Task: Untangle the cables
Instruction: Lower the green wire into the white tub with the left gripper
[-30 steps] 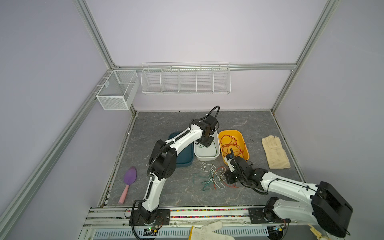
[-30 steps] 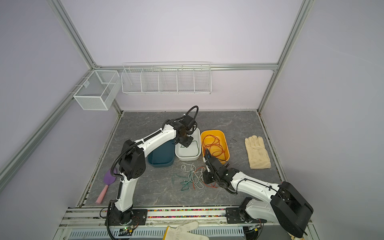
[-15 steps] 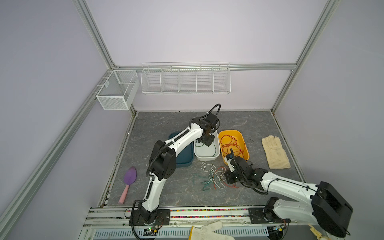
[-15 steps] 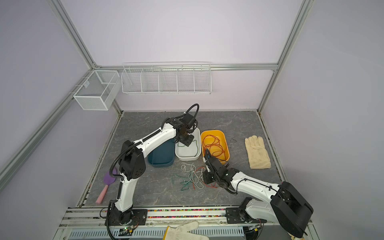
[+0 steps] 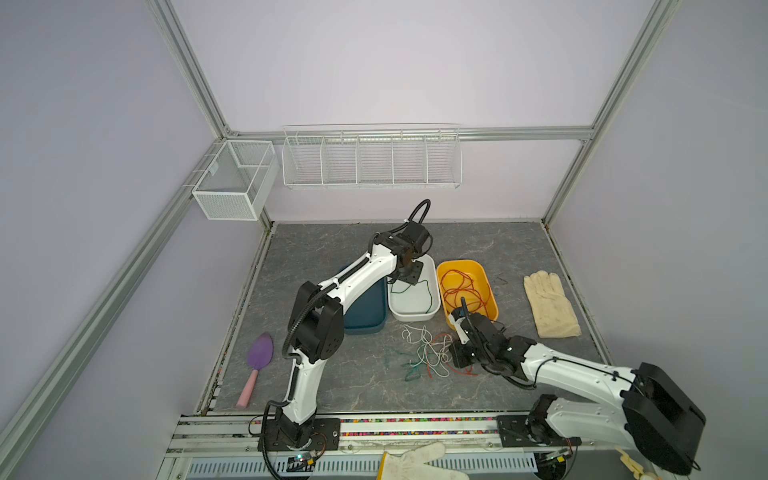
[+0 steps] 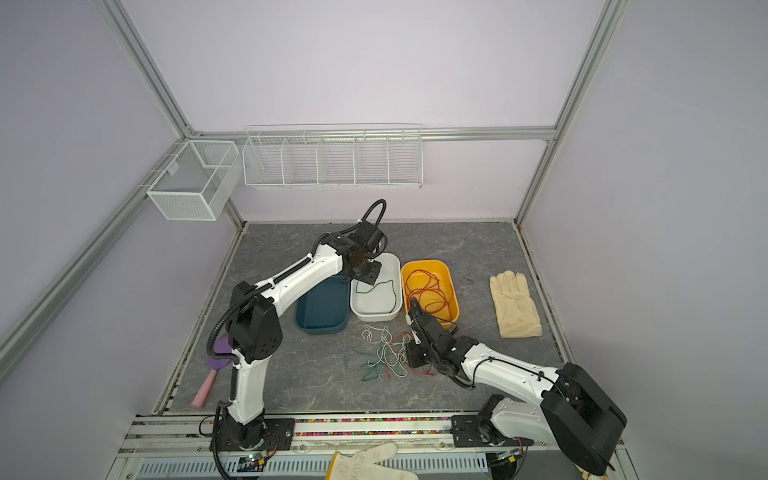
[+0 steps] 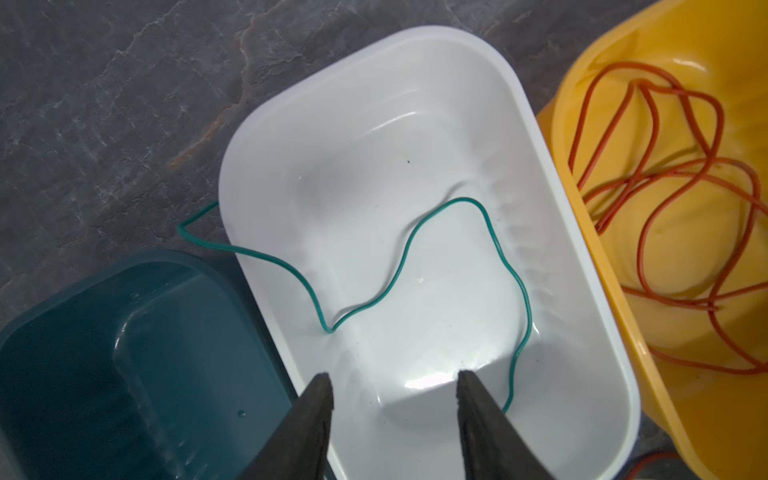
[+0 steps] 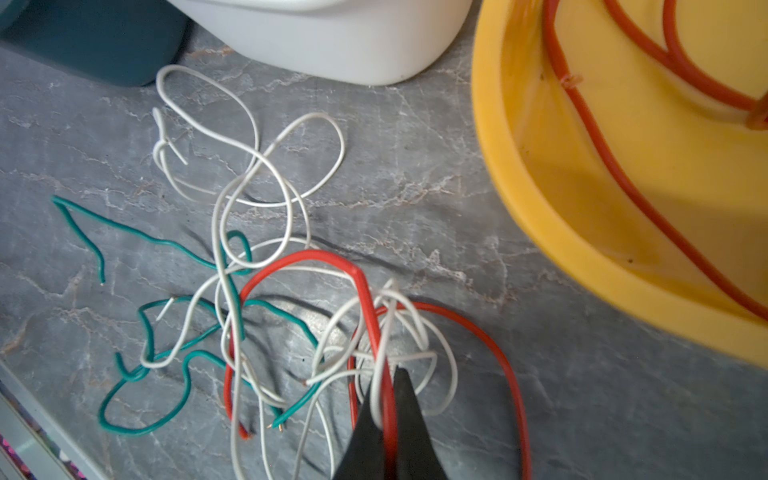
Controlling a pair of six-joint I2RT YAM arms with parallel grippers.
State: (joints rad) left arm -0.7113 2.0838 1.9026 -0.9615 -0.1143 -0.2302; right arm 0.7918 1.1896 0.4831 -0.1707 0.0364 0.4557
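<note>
A tangle of white, green and red cables (image 5: 428, 353) (image 6: 384, 351) (image 8: 249, 291) lies on the grey table in front of the trays. My right gripper (image 8: 384, 382) (image 5: 455, 357) is low at the tangle's right edge, shut on a red cable (image 8: 374, 324), with a white loop caught alongside. One green cable (image 7: 415, 232) (image 5: 415, 286) lies loose in the white tray (image 7: 582, 257), one end hanging over its rim. My left gripper (image 7: 392, 376) (image 5: 409, 276) hovers open and empty above that tray. Red-orange cables (image 7: 665, 187) (image 5: 461, 291) are coiled in the yellow tray (image 5: 490, 291).
A dark teal tray (image 5: 365, 316) stands left of the white one. A purple trowel (image 5: 257, 365) lies near the left wall and a cream glove (image 5: 548, 303) at the right. Another glove (image 5: 415, 461) rests on the front rail. Wire baskets (image 5: 370, 160) hang on the back wall.
</note>
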